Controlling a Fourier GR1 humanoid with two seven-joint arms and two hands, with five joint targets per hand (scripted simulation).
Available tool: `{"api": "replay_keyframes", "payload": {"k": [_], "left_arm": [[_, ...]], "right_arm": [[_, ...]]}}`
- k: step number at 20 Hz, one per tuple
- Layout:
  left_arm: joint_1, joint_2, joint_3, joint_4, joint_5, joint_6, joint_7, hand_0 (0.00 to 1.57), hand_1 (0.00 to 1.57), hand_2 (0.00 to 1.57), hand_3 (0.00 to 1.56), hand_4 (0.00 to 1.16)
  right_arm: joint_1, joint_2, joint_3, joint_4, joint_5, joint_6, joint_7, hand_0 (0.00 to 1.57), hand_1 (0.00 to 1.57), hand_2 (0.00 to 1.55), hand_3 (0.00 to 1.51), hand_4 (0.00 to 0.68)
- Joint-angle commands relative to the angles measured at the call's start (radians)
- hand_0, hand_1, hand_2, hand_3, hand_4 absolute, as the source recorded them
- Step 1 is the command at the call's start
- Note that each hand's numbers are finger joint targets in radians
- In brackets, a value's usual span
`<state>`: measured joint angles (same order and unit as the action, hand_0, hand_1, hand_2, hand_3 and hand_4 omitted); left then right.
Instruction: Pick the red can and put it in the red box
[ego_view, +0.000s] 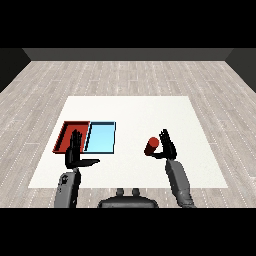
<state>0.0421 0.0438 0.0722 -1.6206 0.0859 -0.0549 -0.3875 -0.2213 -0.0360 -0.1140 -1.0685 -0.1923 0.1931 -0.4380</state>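
White table (130, 107): right hand (167, 146) upright, fingers straight, beside red can (151, 146); left hand (76, 152) released.

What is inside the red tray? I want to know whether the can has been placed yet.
The red tray shows only its own red floor where visible; the left hand covers its near right part. The red can is on the table beside the right hand.

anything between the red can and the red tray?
Yes: the light blue tray lies between the red can and the red tray, flat on the table. The left hand also sits in front of the red tray. Nothing separates the right hand from the can.
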Motion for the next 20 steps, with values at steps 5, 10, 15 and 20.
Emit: {"api": "replay_keyframes", "payload": {"k": [5, 10, 15, 20], "left_arm": [[-0.018, -0.017, -0.014, -0.021, -0.026, 0.041, 0.010, 0.00, 0.00, 0.00, 0.00, 0.00], [0.008, -0.034, -0.033, 0.050, -0.063, 0.040, -0.076, 0.00, 0.00, 0.00, 0.00, 0.00], [-0.018, 0.011, 0.013, 0.005, -0.001, 0.009, 0.001, 0.00, 0.00, 0.00, 0.00, 0.00], [-0.007, -0.008, -0.008, -0.024, -0.009, 0.025, 0.033, 0.00, 0.00, 0.00, 0.00, 0.00]], "right_arm": [[-0.072, 0.025, 0.006, 0.089, -0.006, -0.036, -0.016, 0.00, 0.00, 0.00, 0.00, 0.000], [-0.097, 0.028, 0.012, 0.114, -0.003, -0.045, -0.020, 0.00, 0.00, 0.00, 0.00, 0.000], [-0.086, 0.035, 0.075, 0.143, -0.004, -0.084, -0.069, 0.00, 0.00, 0.00, 0.00, 0.000], [-0.163, -0.012, -0.010, 0.182, -0.037, -0.038, -0.008, 0.00, 0.00, 0.00, 0.00, 0.000]]}}
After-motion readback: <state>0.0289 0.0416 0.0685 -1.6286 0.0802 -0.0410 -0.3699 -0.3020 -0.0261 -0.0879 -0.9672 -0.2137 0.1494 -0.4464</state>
